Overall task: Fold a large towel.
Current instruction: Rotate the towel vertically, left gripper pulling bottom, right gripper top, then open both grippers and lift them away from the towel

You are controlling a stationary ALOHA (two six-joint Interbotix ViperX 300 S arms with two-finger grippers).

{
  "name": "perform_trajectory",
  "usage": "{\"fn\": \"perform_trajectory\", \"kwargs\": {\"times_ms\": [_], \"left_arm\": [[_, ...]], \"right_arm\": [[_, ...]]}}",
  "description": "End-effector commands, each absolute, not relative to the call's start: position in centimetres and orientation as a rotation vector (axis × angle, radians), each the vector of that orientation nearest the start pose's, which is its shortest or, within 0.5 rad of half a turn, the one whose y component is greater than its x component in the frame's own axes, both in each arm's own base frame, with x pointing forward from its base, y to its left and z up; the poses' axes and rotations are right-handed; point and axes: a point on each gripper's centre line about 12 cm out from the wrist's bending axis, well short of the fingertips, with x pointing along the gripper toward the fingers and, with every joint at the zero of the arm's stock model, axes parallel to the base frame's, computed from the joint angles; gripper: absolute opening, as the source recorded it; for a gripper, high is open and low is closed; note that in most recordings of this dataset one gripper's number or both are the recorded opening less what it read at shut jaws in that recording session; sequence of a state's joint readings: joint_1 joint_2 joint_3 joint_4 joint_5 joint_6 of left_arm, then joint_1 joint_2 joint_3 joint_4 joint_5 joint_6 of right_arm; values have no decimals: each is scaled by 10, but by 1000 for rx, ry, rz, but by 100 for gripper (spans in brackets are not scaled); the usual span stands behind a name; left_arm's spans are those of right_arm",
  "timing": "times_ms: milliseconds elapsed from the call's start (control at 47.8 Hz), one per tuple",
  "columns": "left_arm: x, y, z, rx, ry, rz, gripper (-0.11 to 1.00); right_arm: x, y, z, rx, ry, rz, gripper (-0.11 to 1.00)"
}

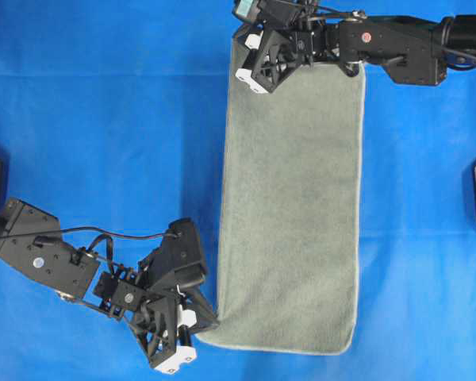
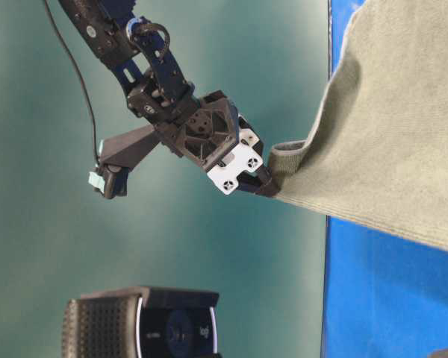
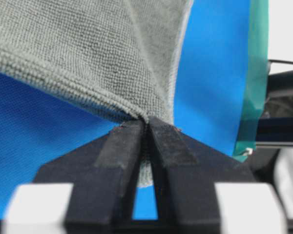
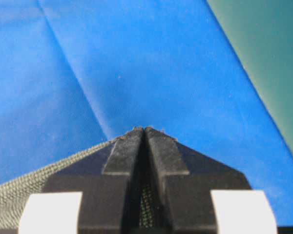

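On the blue sheet that covers the whole table lies the towel, a long grey-green strip running from the far edge toward the near edge, right of the middle. Its pale stitched border shows along the near edge. Nothing else sits on the cloth or the sheet around it; only the two arms reach in.

At the near left corner, the left gripper pinches the towel's corner. From the left wrist view its black fingers meet at the tips with a fold of terry caught between them, and the cloth fans up and away from that point, lifted off the sheet.

At the far left corner, the right gripper comes in from the right, its arm crossing over the towel's far edge and hiding that end. Its fingers are pressed together with grey-green weave showing in the slit between them, so it grips the towel too.

From table level a webcam stands in the foreground, below the gripper and the raised corner there.
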State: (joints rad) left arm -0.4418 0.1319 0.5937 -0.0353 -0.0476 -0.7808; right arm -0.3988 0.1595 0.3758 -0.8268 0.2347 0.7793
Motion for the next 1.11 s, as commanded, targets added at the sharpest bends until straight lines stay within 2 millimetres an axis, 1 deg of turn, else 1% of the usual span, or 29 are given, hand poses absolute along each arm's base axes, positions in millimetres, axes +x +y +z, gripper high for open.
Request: {"fn": "perform_trajectory", "kwargs": {"times_ms": [0,63,84,105,126,188,230,272,314,335,418,460,565,669,753,774,795,816,900,1025,1046,1088], "left_arm": [[371,-193,161,-598,761,-190,13],[373,-190,161,-583,757,-189,30],[373,-190,161,-578,755,-192,36],[374,-189,162,-573,752,-193,42],[374,-189,162,-569,751,-194,51],[375,-186,163,-568,747,-189,68],[377,-184,164,-569,743,-187,74],[377,-183,166,-569,737,-187,73],[377,-181,168,-570,733,-184,71],[378,-180,170,-571,729,-183,71],[378,-175,179,-566,716,-180,70],[378,-170,187,-559,703,-179,70],[377,-158,205,-529,668,-181,70],[376,-140,221,-477,627,-175,70],[373,-123,235,-422,589,-168,70],[371,-116,241,-401,571,-165,70],[371,-113,242,-394,566,-162,70],[368,-105,248,-372,544,-157,70],[363,-81,262,-302,484,-132,70],[355,-38,274,-192,404,-63,70],[353,-28,277,-167,380,-44,70],[350,-14,279,-136,350,-13,70]], "right_arm": [[409,-210,206,23,666,-559,3],[409,-210,204,7,673,-553,4],[409,-210,204,3,677,-553,5],[408,-211,204,-2,679,-552,9],[407,-212,205,-13,681,-551,16],[405,-214,206,-31,685,-550,36],[404,-214,207,-50,689,-544,49],[403,-213,206,-69,696,-537,59],[403,-213,208,-85,696,-532,66],[403,-213,209,-94,697,-527,67],[402,-210,215,-127,684,-508,63],[403,-206,220,-139,670,-494,63],[403,-193,239,-158,620,-468,64],[394,-177,260,-172,573,-450,64],[377,-160,277,-174,534,-436,64],[372,-156,282,-171,521,-432,64],[367,-151,285,-170,509,-427,64],[362,-148,288,-168,502,-425,64],[339,-130,298,-147,455,-401,64],[306,-105,309,-82,352,-351,64],[298,-100,311,-65,327,-344,64],[287,-96,313,-46,300,-340,64]]}}
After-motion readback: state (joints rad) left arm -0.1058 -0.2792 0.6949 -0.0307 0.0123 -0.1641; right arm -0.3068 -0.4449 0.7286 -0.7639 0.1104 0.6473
